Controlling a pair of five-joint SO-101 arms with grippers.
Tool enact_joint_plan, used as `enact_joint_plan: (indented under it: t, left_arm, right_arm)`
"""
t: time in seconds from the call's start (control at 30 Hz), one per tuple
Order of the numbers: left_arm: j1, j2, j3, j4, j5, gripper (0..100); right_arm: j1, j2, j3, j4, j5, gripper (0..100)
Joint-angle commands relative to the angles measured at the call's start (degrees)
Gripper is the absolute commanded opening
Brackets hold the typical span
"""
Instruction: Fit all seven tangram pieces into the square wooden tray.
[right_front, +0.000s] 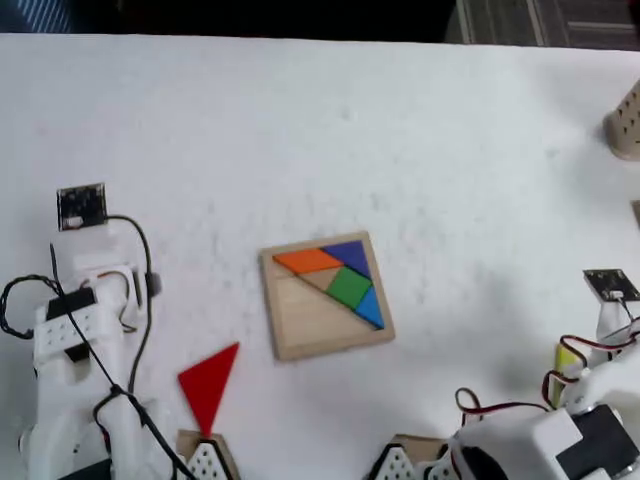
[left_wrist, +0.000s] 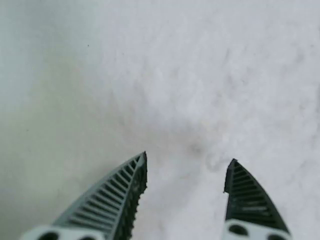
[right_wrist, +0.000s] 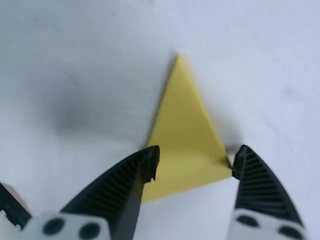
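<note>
While the left claw (left_wrist: 187, 162) hangs wide open over bare white table (right_front: 400, 130), the right claw (right_wrist: 196, 155) is also spread wide, one finger at each side of the wide end of the yellow triangle (right_wrist: 185, 125), which lies flat on the table. Cannot tell if the fingers touch it. High view shows that yellow piece as a sliver by the right arm, well apart from the tray. The square wooden tray (right_front: 310, 322) sits mid-table, turned slightly askew. Inside it, an orange piece (right_front: 308, 261), a purple piece (right_front: 349, 254), a green piece (right_front: 349, 287) and a blue piece (right_front: 370, 307) are packed along one corner half; the other half is bare wood. A red triangle (right_front: 210, 383) lies flat on the table near the tray, not touching it, on the left arm's side.
</note>
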Motion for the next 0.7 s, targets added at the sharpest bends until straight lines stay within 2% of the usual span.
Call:
enact_joint_plan:
  t: [0.0,0.13,0.3,0.47,0.67]
  left_arm:
    - [-0.7,-2.2,-0.4,0.4,-0.6,16]
    - [-0.7,-2.2,-0.4,0.4,-0.6,16]
    - [-0.7,-2.2,-0.4,0.4,-0.6,16]
    - [-0.7,-2.2,-0.4,0.4,-0.6,16]
    - [-0.7,-2.2,-0.1,0.4,-0.6,16]
  right_arm:
    - [-1.7,5.8,-0.2,3.6,2.5,25.1]
    - [-1.5,-0.5,-1.7,8.1,2.5,25.4]
    - [-1.9,-7.1,3.7,9.0,3.8,33.8]
    - [-3.6,-8.5,9.1,6.0,5.2,32.5]
    - [-3.7,-9.1,8.9,4.3,5.0,32.0]
